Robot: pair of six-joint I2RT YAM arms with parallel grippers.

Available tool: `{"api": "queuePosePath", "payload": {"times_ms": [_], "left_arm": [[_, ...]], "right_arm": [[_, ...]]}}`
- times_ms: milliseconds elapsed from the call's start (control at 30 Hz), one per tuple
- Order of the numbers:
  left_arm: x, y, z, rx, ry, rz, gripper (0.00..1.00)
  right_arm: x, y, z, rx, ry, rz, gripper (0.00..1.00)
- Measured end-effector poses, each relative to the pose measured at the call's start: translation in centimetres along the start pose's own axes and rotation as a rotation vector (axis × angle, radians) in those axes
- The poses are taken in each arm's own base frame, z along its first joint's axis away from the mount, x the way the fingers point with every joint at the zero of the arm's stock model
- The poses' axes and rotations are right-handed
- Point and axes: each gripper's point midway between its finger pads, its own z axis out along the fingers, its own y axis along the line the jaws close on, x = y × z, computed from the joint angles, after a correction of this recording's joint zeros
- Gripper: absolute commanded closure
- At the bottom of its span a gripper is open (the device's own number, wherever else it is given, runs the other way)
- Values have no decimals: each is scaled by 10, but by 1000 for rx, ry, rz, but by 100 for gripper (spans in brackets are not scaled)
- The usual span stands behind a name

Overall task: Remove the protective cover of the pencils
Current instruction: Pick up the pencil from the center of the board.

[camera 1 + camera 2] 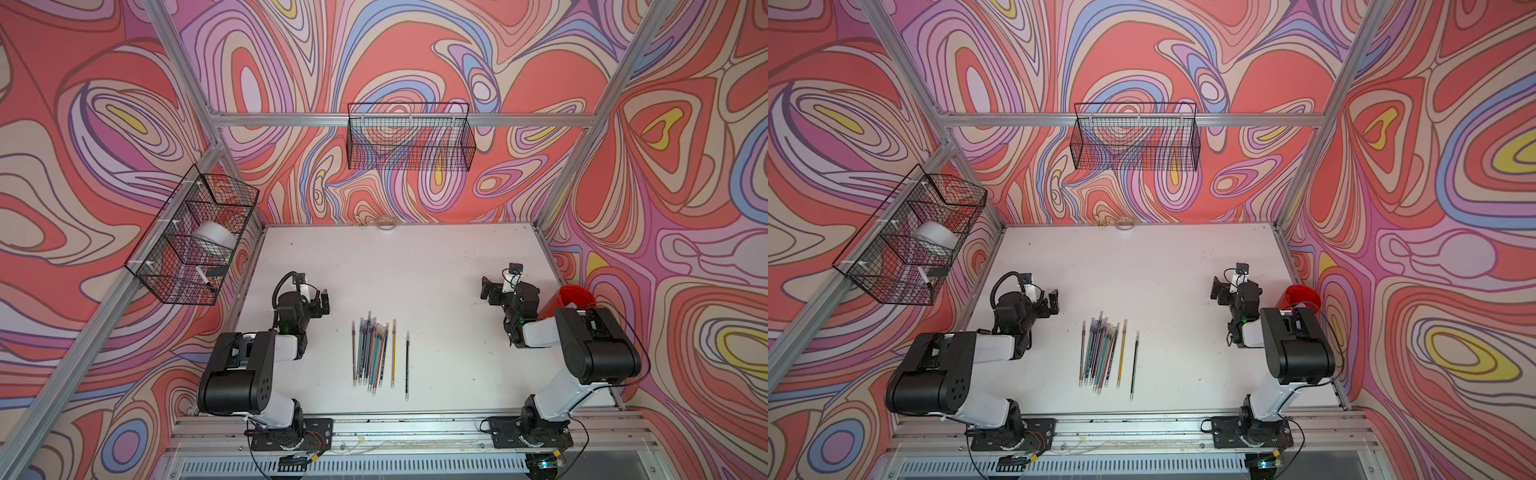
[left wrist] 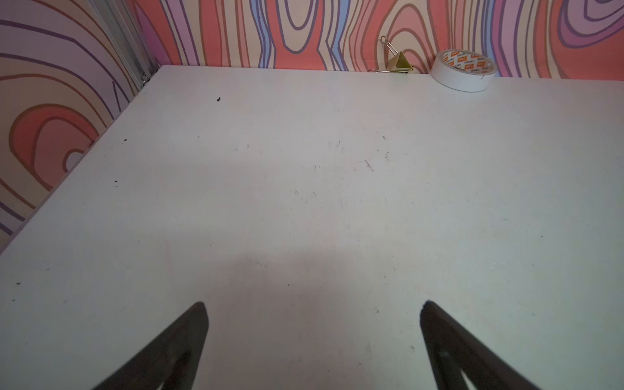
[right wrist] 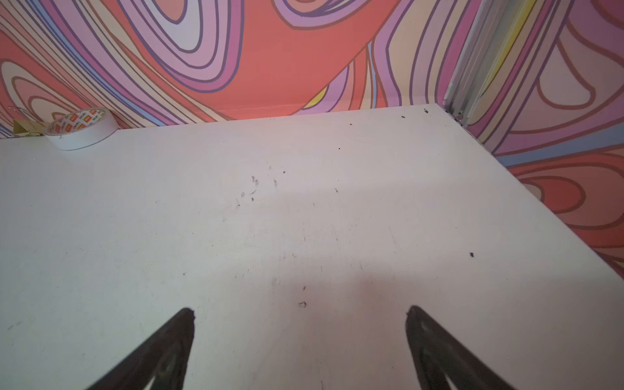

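Several pencils [image 1: 371, 357] [image 1: 1100, 357] lie side by side in a loose bundle on the white table [image 1: 457, 353], in both top views. A yellow pencil [image 1: 393, 353] and a lone black one [image 1: 407, 368] lie just right of the bundle. Translucent protective covers [image 1: 369, 325] [image 1: 1100, 322] sit on their far ends. My left gripper [image 1: 321, 303] [image 2: 312, 304] hovers open, left of and beyond the bundle. My right gripper [image 1: 489, 291] [image 3: 300, 309] is open too, far to the right. Both wrist views show only bare table between the jaws.
A roll of white tape [image 1: 386, 226] [image 2: 462, 69] [image 3: 81, 128] and a yellow binder clip [image 2: 400, 62] lie against the back wall. A red cup [image 1: 575, 299] stands behind my right arm. Wire baskets hang on the back wall [image 1: 409, 137] and left wall [image 1: 195, 245].
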Motion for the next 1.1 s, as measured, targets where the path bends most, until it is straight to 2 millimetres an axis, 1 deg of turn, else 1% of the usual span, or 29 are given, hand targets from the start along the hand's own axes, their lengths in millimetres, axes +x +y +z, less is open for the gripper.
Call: {"api": "queuePosePath", "payload": {"times_ms": [1000,1100], "left_arm": [[0,0,0,0,0,3,0],[0,5,0,-33,14,-1,0]], "right_arm": [[0,0,0,0,0,0,2],[-1,-5,0,33,36,6,2]]}}
